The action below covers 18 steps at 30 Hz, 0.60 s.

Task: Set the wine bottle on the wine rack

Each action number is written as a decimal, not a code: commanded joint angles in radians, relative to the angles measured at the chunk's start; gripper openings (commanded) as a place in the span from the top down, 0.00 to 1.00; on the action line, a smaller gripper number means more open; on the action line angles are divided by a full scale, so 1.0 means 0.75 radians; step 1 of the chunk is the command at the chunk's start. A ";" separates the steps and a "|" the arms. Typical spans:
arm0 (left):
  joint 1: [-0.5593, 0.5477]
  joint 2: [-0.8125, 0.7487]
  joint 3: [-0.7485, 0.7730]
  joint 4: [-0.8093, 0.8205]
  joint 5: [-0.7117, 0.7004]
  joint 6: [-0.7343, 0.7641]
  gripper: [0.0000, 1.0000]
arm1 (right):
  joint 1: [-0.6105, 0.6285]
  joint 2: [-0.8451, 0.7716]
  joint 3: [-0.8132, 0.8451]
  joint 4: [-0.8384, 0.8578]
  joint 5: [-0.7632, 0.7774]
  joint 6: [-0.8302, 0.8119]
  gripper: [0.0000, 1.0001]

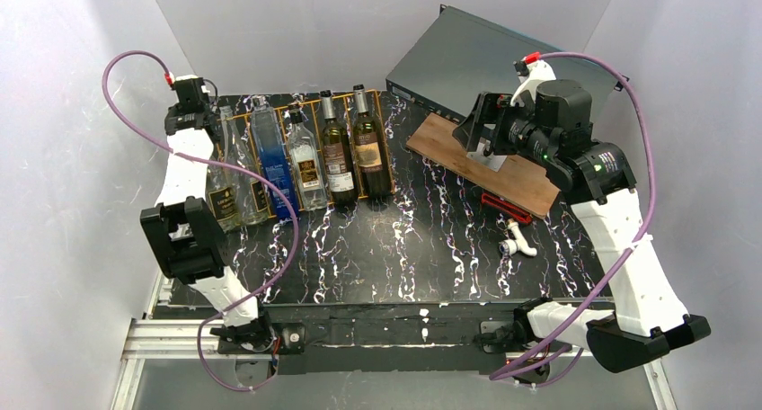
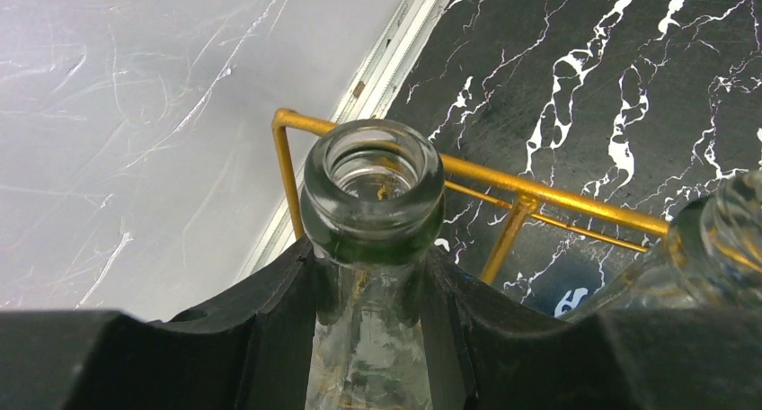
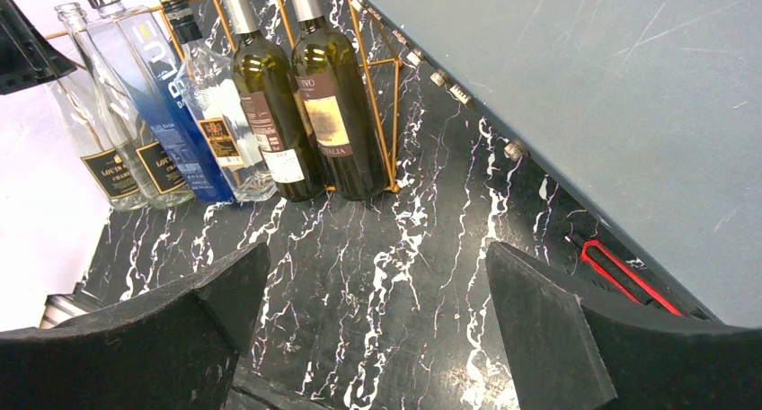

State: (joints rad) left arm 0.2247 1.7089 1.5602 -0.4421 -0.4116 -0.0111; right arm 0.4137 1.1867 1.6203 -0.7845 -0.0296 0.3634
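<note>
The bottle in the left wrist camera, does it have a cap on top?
No, the clear bottle has an open mouth, and you can see down inside its neck.

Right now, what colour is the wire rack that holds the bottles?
The rack is orange-gold; the left wrist view shows it best.

A wooden board (image 1: 438,140) lies beside a grey box (image 1: 458,55), near a white fitting (image 1: 518,242).
</note>
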 commanded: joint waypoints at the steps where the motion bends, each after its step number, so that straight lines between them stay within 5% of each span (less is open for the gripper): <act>1: -0.012 -0.001 0.083 0.054 0.019 -0.034 1.00 | -0.003 -0.007 0.001 0.062 -0.008 -0.017 0.00; 7: -0.012 0.036 0.112 0.018 0.042 -0.022 0.93 | -0.003 -0.019 0.001 0.062 -0.004 -0.018 0.00; 18: -0.012 0.077 0.182 -0.063 0.095 -0.018 0.49 | -0.002 -0.033 0.007 0.066 -0.014 -0.030 0.00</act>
State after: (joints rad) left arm 0.2298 1.7836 1.6382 -0.4876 -0.4008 -0.0100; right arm 0.4137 1.1858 1.6203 -0.7834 -0.0299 0.3615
